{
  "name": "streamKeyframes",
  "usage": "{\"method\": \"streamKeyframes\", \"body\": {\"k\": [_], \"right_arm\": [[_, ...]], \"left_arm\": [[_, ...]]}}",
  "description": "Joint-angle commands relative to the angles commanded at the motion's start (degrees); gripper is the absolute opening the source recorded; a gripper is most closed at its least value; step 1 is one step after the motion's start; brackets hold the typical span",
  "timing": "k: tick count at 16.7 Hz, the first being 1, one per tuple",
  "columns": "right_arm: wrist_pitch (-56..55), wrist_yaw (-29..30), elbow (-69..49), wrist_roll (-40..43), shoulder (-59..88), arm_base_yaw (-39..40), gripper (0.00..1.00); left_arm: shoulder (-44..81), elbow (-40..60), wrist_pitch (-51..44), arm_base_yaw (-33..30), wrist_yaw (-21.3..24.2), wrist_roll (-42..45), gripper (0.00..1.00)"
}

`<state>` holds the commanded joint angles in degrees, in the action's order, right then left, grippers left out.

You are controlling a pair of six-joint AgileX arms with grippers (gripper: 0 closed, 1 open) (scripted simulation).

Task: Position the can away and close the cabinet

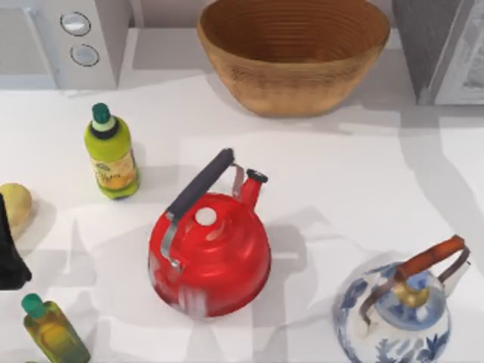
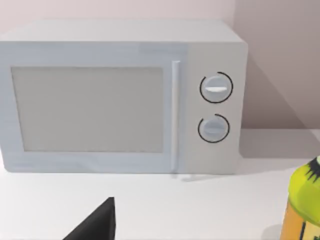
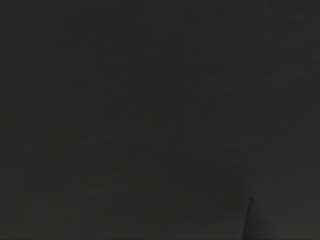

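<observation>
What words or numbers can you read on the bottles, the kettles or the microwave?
None can be read.
Yellow-green plastic bottle with a green cap: its orange label has marks too blurred to read.
White box-shaped microwave: two round dials, no numbers visible.
Shiny red metal kettle: no writing.
Blue-and-white patterned kettle: only painted pattern.

The red kettle (image 1: 210, 257) has a glossy, enamel-like body with bright highlights, a dark matt grip on a metal-looking handle. The blue-and-white kettle (image 1: 393, 321) looks like glazed ceramic, with a brass-coloured knob and a smooth reddish-brown grip. The basket (image 1: 295, 53) is ribbed, woven and matt. The bottles (image 1: 112, 153) appear as smooth plastic with paper-like labels. The microwave (image 2: 125, 95) has a smooth, satin white casing. The bench (image 1: 340, 174) is plain matt white. The right wrist view is dark.
</observation>
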<state>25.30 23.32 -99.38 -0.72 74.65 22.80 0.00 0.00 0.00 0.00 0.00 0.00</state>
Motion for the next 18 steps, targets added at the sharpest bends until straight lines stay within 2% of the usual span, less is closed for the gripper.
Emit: {"method": "streamKeyframes", "body": {"k": [3, 7, 18], "right_arm": [[0.02, 2.81, 0.44, -0.08, -0.42, 2.86, 1.0], [0.46, 3.9, 0.23, 0.63, -1.68, 1.5, 1.0], [-2.13, -0.81, -5.86, 0.56, 6.95, -3.34, 1.0]], "left_arm": [[0.0, 0.0, 0.0, 0.0, 0.0, 0.0, 1.0], [0.0, 0.0, 0.0, 0.0, 0.0, 0.0, 1.0], [0.0, 0.0, 0.0, 0.0, 0.0, 0.0, 1.0]]}}
